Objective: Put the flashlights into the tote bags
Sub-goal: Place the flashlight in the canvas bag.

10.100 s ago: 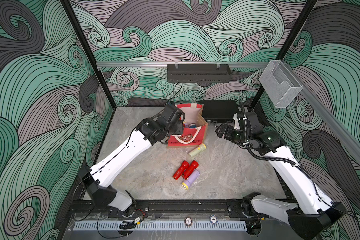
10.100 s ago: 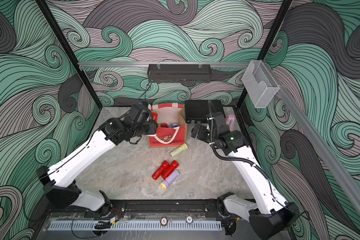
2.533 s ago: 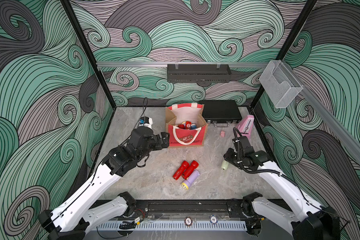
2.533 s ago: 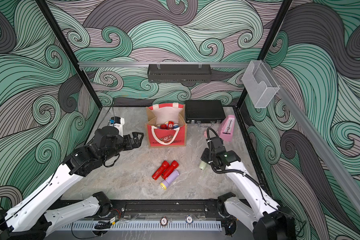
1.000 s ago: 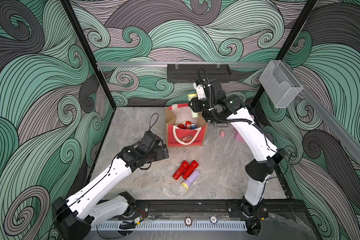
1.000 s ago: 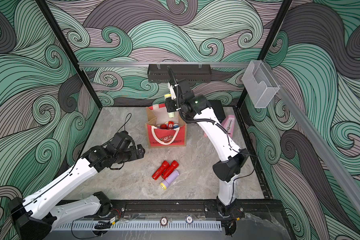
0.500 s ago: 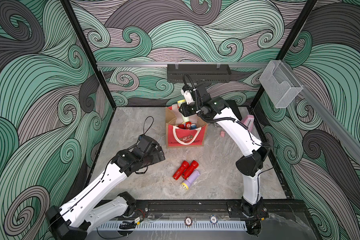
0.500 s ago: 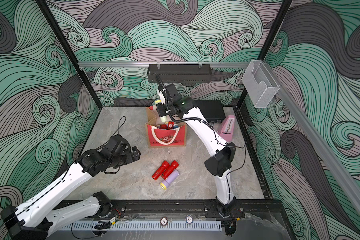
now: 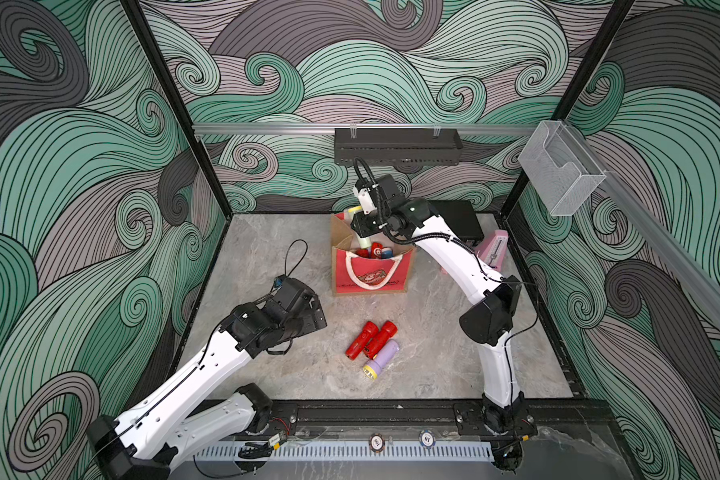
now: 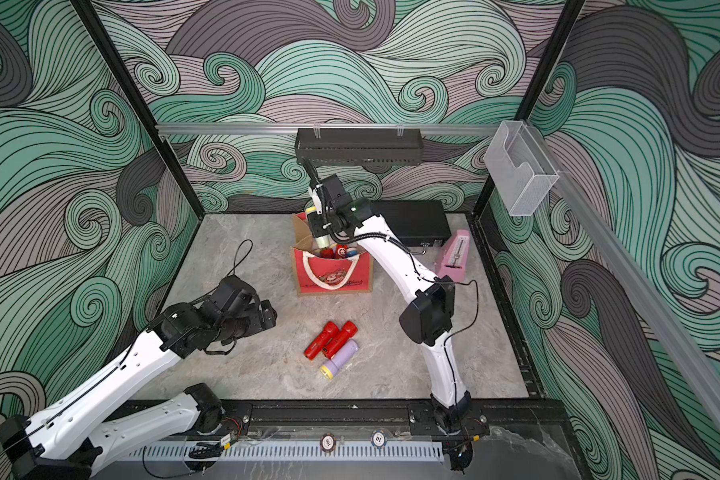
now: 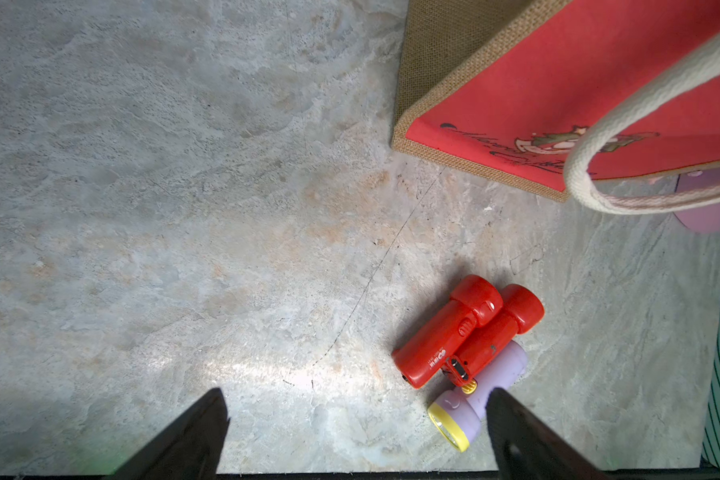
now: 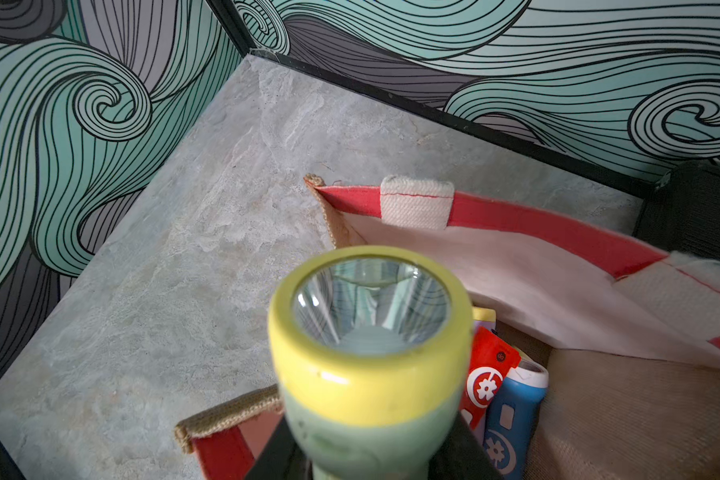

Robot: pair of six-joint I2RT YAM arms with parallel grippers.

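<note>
Both top views show one red jute tote bag (image 9: 344, 272) on the grey table (image 9: 262, 249), two red plastic flashlights (image 9: 361, 340) (image 9: 381, 337) and one lilac flashlight (image 9: 382, 358) nearby. Left wrist view alone shows left jaws wide, empty. Right wrist view: right jaws clamp one pale-green flashlight (image 12: 371, 361) at the bag's mouth.

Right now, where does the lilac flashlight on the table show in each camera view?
In a top view: lilac flashlight on the table, in front of the tote bag, beside two red flashlights.
In a top view: lilac flashlight, same spot.
Left wrist: lilac flashlight against the red flashlights.
Right wrist: absent; a pale green flashlight fills it.
Shared landmark: the tote bag, in all four.
</note>
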